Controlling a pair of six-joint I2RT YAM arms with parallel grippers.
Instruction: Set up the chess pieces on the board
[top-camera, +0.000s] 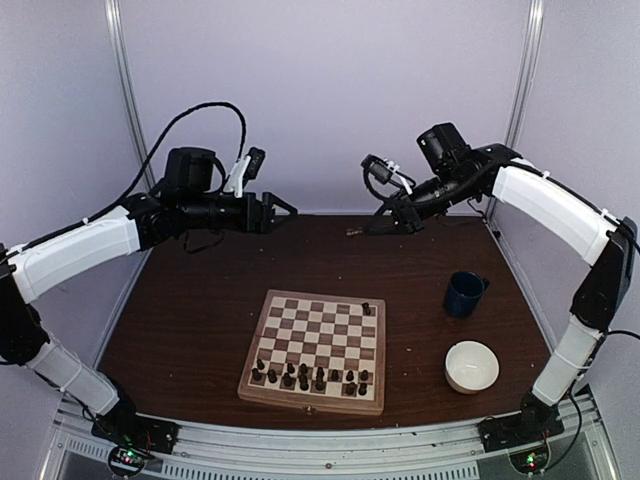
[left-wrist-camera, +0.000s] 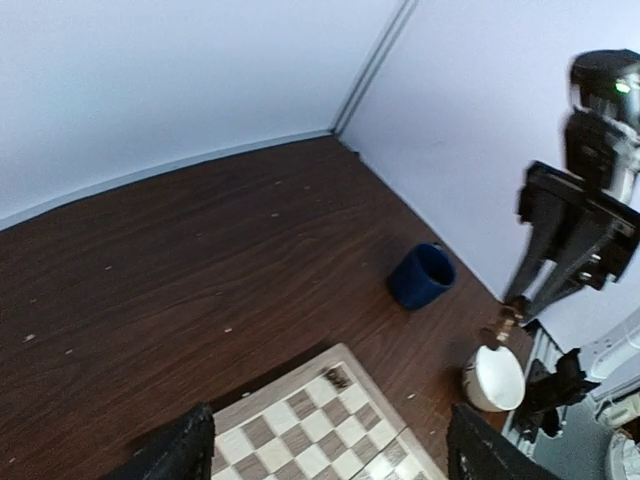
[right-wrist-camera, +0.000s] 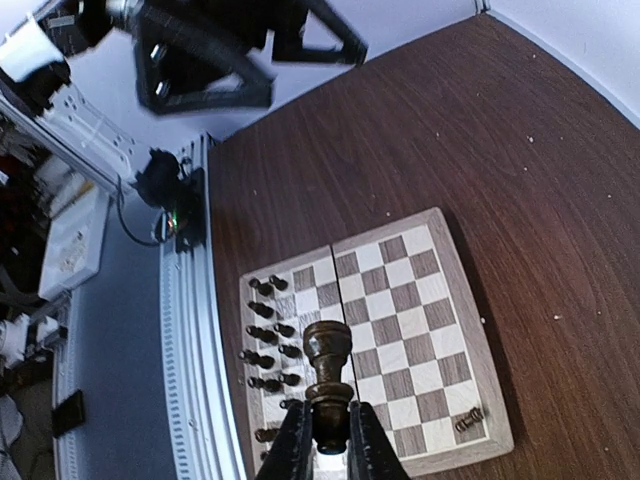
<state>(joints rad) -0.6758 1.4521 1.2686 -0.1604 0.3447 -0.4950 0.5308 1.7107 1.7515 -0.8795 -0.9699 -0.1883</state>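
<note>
Brown chess piece (right-wrist-camera: 328, 352) tight in closed right gripper (right-wrist-camera: 327, 425)

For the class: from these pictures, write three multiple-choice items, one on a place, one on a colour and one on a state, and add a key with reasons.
1. Where does the mug stand?
A. on the board
B. on the table, right of the board in the top view
C. inside the bowl

2. What colour is the bowl?
A. white
B. red
C. black

3. What state is the right gripper in?
A. open and empty
B. shut on a chess piece
C. shut on the mug

Key:
1 B, the top view shows it on dark wood beside the board's right edge.
2 A, its rim and wall are white.
3 B, the right wrist view shows the piece pinched between its jaws.
</note>
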